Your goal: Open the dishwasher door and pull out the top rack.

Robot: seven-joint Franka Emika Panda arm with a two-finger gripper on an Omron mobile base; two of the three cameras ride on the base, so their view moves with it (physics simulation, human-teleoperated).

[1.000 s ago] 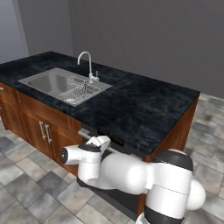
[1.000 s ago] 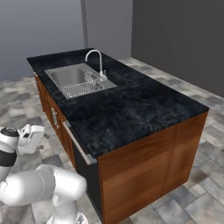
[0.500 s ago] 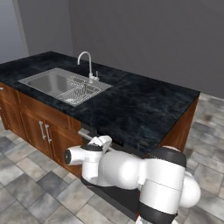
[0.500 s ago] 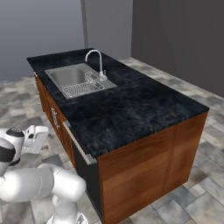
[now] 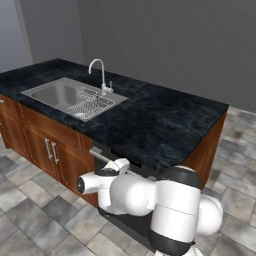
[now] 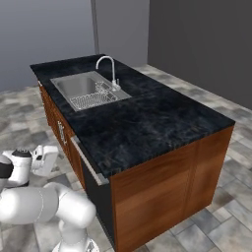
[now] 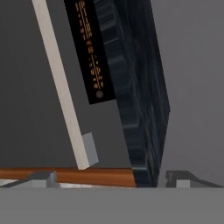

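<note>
The dishwasher door (image 7: 30, 109), a wide flat dark grey panel with a long pale silver bar handle (image 7: 61, 87), fills the left half of your hand view, the bar running tilted from the top edge down to the lower middle. In your left base view the same door (image 5: 127, 225) sits in the lower centre, under the black speckled stone countertop (image 5: 150, 120), mostly behind the arm, with its handle (image 5: 100, 156) showing just beside the white gripper (image 5: 120, 166). In your right base view the door (image 6: 96, 197) is a narrow dark strip at the lower centre, and the gripper (image 6: 44, 160) sits at the left, near it but apart. Its fingers stand wide apart, holding nothing. You see a steel sink basin (image 5: 70, 96) at the upper left, with brown wooden cabinet doors (image 5: 45, 150) below.
</note>
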